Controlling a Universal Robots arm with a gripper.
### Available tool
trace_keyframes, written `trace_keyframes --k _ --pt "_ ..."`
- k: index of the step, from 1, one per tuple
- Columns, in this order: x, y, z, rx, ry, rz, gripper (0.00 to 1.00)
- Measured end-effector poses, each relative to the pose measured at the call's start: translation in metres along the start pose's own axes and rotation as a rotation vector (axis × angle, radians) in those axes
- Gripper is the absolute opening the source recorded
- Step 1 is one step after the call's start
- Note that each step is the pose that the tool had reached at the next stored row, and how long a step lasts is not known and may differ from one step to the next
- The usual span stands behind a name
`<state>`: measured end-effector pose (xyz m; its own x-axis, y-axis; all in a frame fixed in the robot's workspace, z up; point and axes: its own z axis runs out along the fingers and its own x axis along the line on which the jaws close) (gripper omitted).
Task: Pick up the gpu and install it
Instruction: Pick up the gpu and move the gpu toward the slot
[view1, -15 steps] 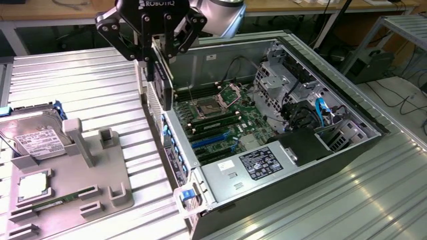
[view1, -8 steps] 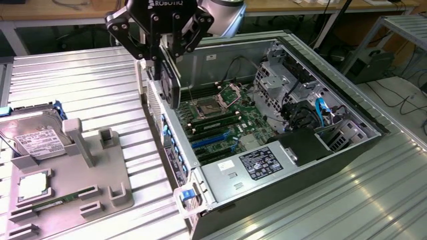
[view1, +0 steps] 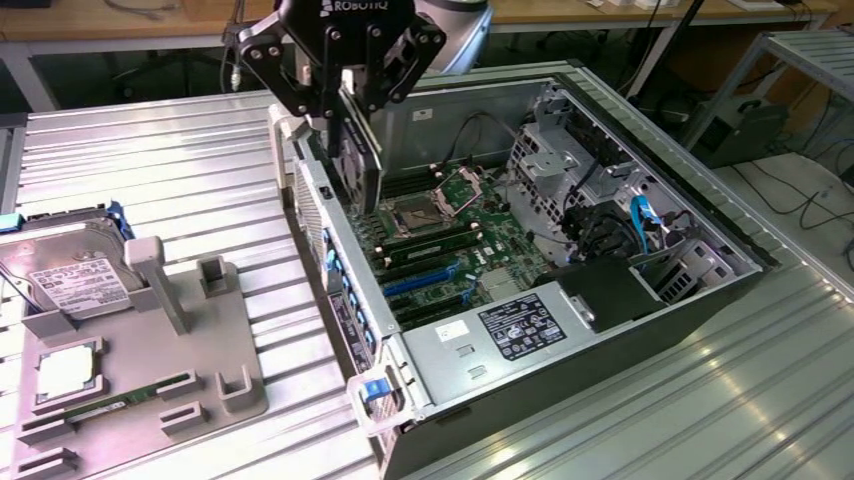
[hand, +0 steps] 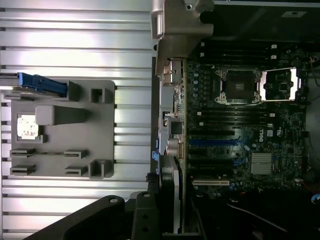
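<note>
One gpu (view1: 358, 165) hangs edge-on over one open computer case (view1: 561, 400)
The claw (view1: 350, 105) clamps it, hiding its top edge; the arm above is cut off.

The case (view1: 534, 425) lies open on the table (view1: 160, 170), filling the middle and the exterior view's right, with the motherboard (view1: 467, 250) flat on its floor and the drive cage (view1: 561, 160) at its far right. The gripper (view1: 350, 108) hangs over the case's left edge, holding the gpu (view1: 358, 160) on edge above the motherboard, just left of the socket (view1: 414, 215). Left of the case and apart from it sits the tray (view1: 200, 340), with the hard drive (view1: 80, 285) at its far end and the chip (view1: 67, 372) and memory stick (view1: 114, 408) nearer.
</note>
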<state>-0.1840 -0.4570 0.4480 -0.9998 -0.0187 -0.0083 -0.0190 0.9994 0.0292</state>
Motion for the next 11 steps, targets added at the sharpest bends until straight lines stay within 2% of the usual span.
trace_keyframes --k 11 --pt "-0.014 -0.0003 0.0001 0.0 0.0 -0.001 0.28"
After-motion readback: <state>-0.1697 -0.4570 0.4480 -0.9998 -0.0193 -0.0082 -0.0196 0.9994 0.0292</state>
